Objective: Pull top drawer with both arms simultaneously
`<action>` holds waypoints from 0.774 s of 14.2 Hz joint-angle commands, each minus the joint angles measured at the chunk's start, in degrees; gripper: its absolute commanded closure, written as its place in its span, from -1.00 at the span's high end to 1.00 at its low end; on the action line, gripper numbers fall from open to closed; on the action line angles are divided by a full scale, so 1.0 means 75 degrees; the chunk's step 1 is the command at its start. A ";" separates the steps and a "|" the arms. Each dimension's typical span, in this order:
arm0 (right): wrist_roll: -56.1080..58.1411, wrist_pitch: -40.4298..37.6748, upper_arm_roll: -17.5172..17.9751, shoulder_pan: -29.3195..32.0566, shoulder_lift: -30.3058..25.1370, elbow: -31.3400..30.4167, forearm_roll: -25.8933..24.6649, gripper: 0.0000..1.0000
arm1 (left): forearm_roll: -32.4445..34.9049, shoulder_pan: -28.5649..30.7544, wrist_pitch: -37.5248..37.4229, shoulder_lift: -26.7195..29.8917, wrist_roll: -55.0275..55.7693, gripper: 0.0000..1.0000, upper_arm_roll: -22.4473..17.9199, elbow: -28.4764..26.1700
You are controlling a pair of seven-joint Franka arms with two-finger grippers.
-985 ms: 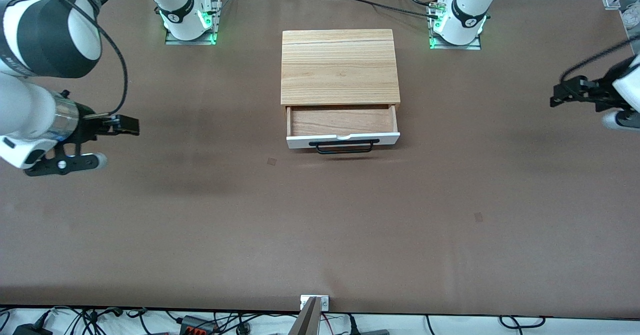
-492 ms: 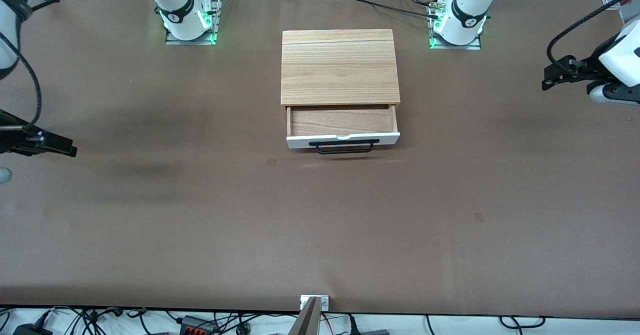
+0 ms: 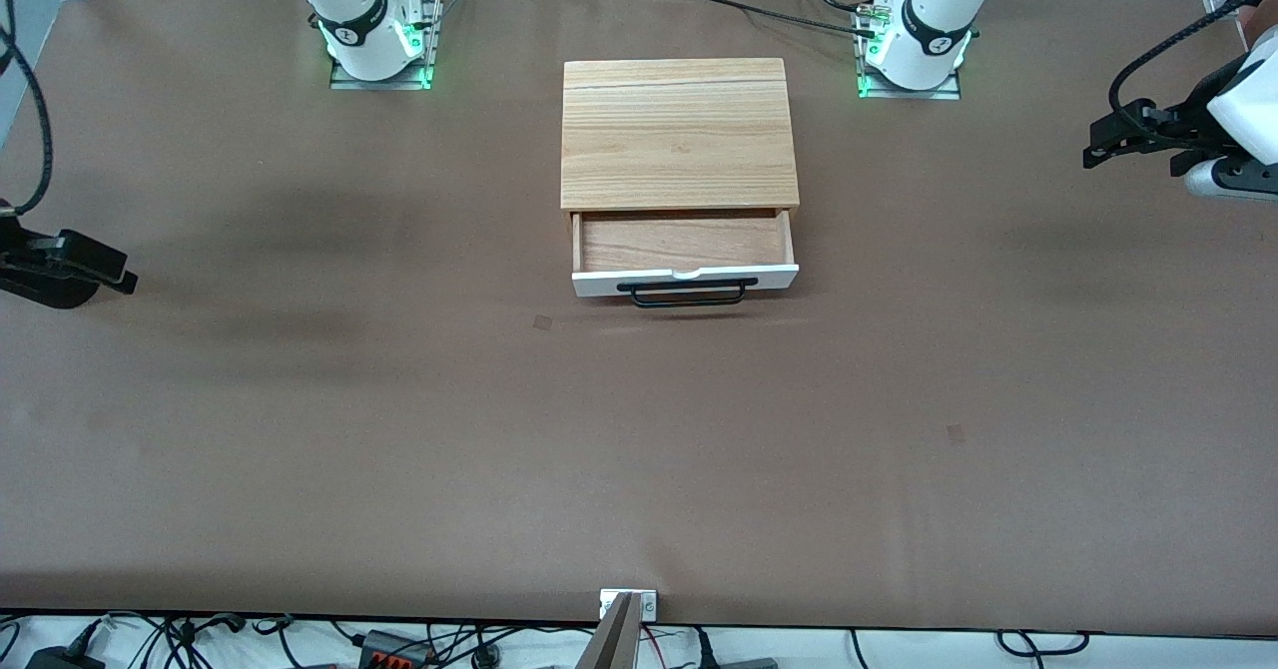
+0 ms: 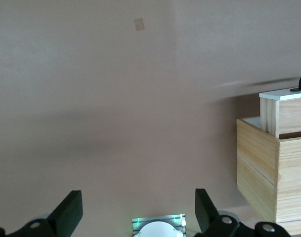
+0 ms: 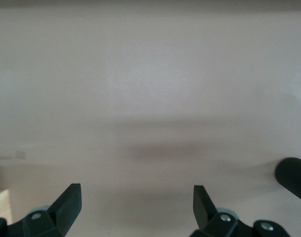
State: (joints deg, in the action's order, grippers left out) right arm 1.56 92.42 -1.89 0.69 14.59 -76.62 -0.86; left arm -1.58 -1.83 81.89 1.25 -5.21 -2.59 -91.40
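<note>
One cabinet, one open top drawer, two arms, two claws.

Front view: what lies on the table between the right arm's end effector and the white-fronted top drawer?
Nothing: between the right end effector and the white-fronted, open top drawer, the front view shows only bare brown table.

Even overhead light, soft diffuse shadows on table, wrist views hazy

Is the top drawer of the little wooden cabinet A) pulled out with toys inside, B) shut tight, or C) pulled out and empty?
C: the shallow white-fronted top drawer with the black bar handle sticks out from the light wood cabinet, showing only bare wood inside.
</note>
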 commanded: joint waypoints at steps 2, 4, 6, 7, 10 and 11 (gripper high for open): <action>-0.0290 0.0450 0.0088 -0.0080 -0.0969 -0.1439 -0.0190 1.00 | -0.0176 0.0056 0.0004 -0.0073 0.0027 1.00 -0.0065 0.0129; -0.0290 0.0801 0.0065 -0.0057 -0.1625 -0.2412 -0.0190 1.00 | -0.0188 0.0057 0.0016 -0.0096 -0.0008 1.00 -0.0112 0.0186; -0.0279 0.1432 0.0053 -0.0057 -0.2340 -0.3490 -0.0213 1.00 | -0.0188 0.0045 0.0016 -0.0120 -0.0067 1.00 -0.0112 0.0210; -0.0278 0.1645 0.0053 -0.0068 -0.2622 -0.3889 -0.0213 1.00 | -0.0188 0.0045 0.0004 -0.0120 -0.0067 1.00 -0.0100 0.0210; -0.0302 0.1542 0.0088 -0.0080 -0.2801 -0.4057 -0.0167 1.00 | -0.0188 0.0045 0.0004 -0.0132 -0.0079 1.00 -0.0112 0.0210; -0.0290 0.1437 0.0076 -0.0080 -0.2801 -0.3976 -0.0167 1.00 | -0.0188 0.0045 0.0004 -0.0132 -0.0079 1.00 -0.0112 0.0210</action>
State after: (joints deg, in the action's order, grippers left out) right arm 0.37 102.79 -1.66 0.06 -4.57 -104.72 -1.42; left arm -2.19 -1.53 82.20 1.01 -5.23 -3.14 -91.31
